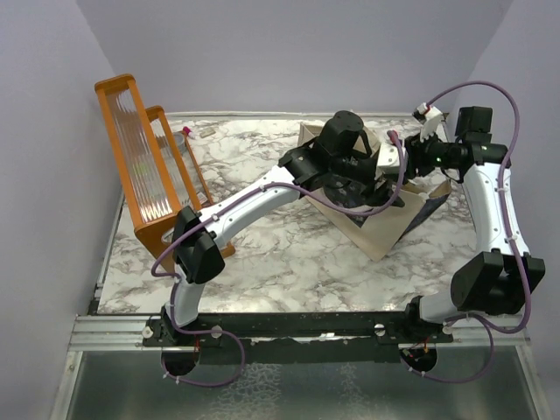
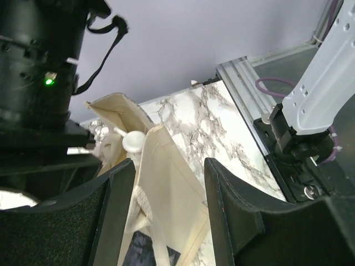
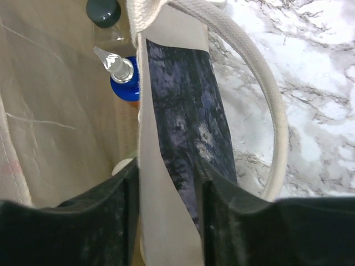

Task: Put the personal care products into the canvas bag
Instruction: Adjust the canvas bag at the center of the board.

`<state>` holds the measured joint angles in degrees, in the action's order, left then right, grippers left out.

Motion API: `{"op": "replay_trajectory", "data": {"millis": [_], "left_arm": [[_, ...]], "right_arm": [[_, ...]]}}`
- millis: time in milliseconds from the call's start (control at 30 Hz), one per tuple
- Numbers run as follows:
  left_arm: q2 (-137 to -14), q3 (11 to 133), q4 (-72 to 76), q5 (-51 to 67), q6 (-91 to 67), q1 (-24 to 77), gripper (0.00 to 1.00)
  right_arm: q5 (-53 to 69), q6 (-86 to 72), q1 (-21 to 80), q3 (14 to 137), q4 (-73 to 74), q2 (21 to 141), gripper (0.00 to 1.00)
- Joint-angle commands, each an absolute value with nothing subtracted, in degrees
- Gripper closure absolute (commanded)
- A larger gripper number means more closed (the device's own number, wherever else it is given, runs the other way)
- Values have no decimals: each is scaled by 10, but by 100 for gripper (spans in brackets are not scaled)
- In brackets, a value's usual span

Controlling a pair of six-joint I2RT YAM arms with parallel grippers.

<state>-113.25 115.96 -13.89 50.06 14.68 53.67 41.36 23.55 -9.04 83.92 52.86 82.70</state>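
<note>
1. Left gripper (image 2: 169, 166): jaws well apart, nothing between them, above the canvas bag (image 2: 119, 111) mouth.
2. Right gripper (image 3: 169, 185): jaws half apart, astride the bag's wall; the fabric fills the gap.
3. Inside the bag: orange bottle (image 3: 126, 88) with blue cap, black-capped bottle (image 3: 103, 11) beside it.
4. Bag lies on the marble table (image 1: 289, 254), right of centre; orange rack (image 1: 144, 175) far left.

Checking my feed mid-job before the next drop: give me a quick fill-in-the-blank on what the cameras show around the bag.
1. The orange bottle has a ____ cap.
2. That bottle lies ____ the canvas bag.
3. In the top view, the orange wooden rack stands at the ____ edge of the table.

Missing words: blue; inside; left.
</note>
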Motion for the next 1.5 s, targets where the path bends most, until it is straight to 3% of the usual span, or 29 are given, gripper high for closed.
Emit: {"op": "replay_trajectory", "data": {"millis": [0,67,200,1100,1467], "left_arm": [[-1158,1186,-185,484,238,557,43],[-1166,1193,-193,475,257,564,42],[-1185,1205,-195,446,287,573,39],[-1196,1257,-267,427,368,598,31],[-1187,1200,-275,435,335,619,44]], "right_arm": [[431,236,-88,837,504,834,68],[423,237,-88,843,505,832,83],[408,240,-88,867,514,828,98],[385,246,-87,1000,596,828,99],[355,247,-87,994,583,833,99]]}}
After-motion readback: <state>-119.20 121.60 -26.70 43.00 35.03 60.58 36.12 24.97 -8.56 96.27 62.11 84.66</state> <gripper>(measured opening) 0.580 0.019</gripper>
